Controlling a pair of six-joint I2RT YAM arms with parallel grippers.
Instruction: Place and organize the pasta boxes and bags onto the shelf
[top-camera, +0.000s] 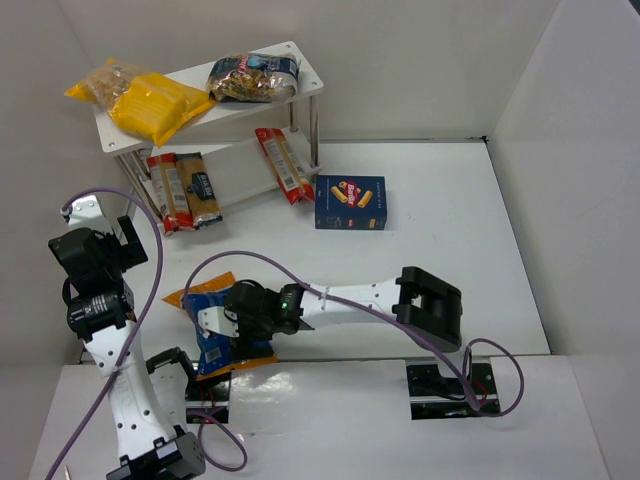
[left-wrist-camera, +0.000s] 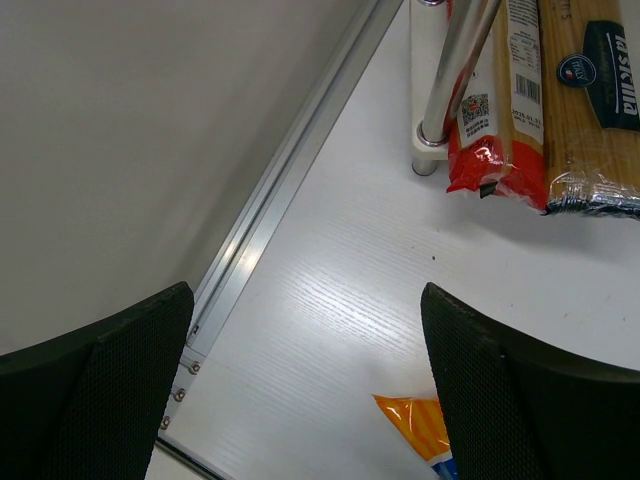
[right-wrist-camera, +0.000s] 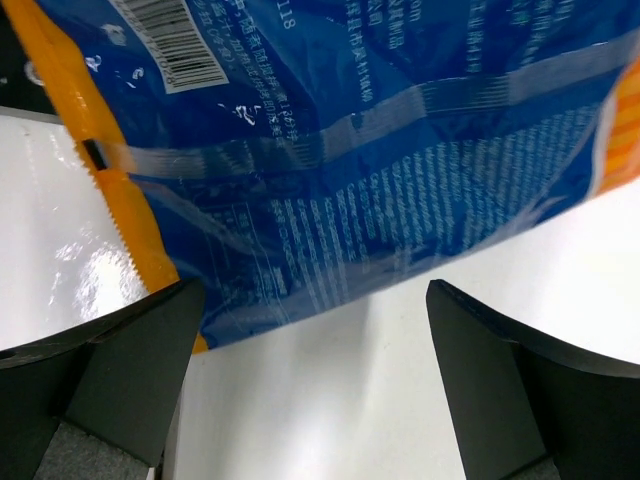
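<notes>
The crinkly blue bag with orange ends (top-camera: 205, 300) lies on the table at the near left. My right gripper (top-camera: 222, 335) is open just above its near edge; in the right wrist view the bag (right-wrist-camera: 350, 150) fills the upper part and the gripper (right-wrist-camera: 310, 385) holds nothing. My left gripper (top-camera: 120, 245) is open and empty, held above the table left of the bag; its wrist view shows an orange bag corner (left-wrist-camera: 415, 420). The flat dark-blue box (top-camera: 350, 202) lies right of the white shelf (top-camera: 300, 55). A yellow pack (top-camera: 150, 108) and a clear bag (top-camera: 255, 78) lie on top.
Two narrow red-edged packs (top-camera: 165, 190) (top-camera: 200, 187) (top-camera: 283, 165) and one dark-labelled pack lie on the lower tier, their ends sticking out in front. A metal shelf post (left-wrist-camera: 455, 70) stands beside one pack (left-wrist-camera: 495, 130). White walls close in the table at the left, back and right.
</notes>
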